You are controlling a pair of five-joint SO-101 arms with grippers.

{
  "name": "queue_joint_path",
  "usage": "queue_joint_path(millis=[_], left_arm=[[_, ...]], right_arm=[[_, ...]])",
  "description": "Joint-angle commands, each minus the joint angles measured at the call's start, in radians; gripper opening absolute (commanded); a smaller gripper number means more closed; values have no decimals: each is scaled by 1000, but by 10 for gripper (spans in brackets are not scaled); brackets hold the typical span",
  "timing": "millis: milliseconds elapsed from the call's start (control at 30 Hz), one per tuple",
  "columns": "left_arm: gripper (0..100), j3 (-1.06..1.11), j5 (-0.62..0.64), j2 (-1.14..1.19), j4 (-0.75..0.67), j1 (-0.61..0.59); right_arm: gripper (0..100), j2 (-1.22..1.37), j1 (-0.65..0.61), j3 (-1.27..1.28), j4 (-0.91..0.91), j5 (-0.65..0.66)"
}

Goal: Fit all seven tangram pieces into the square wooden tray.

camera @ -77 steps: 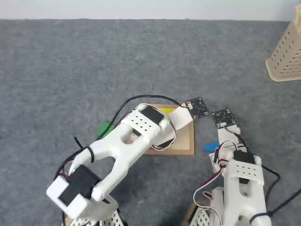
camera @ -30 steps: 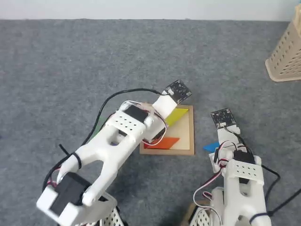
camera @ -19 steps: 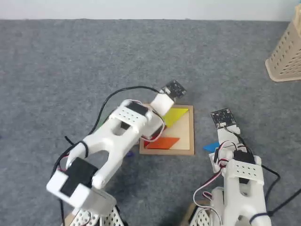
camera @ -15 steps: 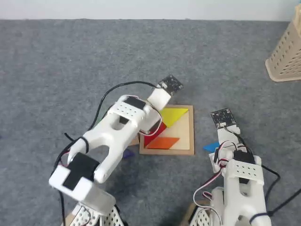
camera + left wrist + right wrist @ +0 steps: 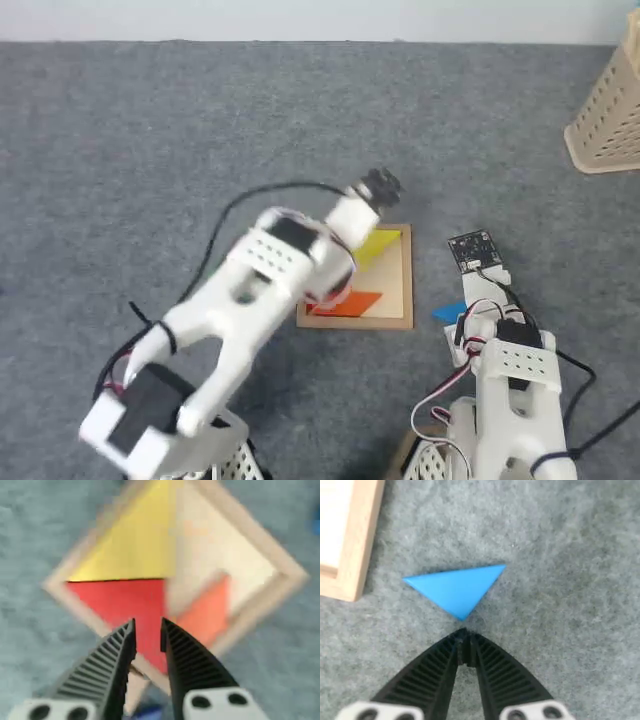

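- My left gripper [image 5: 147,625] hangs over the square wooden tray [image 5: 286,578], jaws a little apart and holding nothing.
- In the tray, a yellow triangle [image 5: 135,545] meets a red triangle [image 5: 125,600] along one edge. An orange piece [image 5: 210,610] lies by the rim, and the remaining floor is bare wood.
- My right gripper [image 5: 463,632], pinched closed on nothing, points at a blue triangle [image 5: 457,587] on the grey carpet [image 5: 150,130], near the tray's outer edge.
- A beige perforated stand [image 5: 610,110] sits well apart.

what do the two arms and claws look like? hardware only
Both are white plastic shells with black motors: left arm, right arm. A black cable loops off the left one; red and white wires run by the right. The left claw and right claw are black, ribbed and tapering, on white bases.
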Motion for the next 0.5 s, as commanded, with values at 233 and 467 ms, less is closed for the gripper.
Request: queue_joint_path(millis=[233, 467], left_arm=[[83, 70, -48, 23, -29, 94], [81, 70, -118, 83, 35, 91]], right_arm=[[9, -30, 8, -3, -16, 12], [9, -30, 8, -3, -18, 9]])
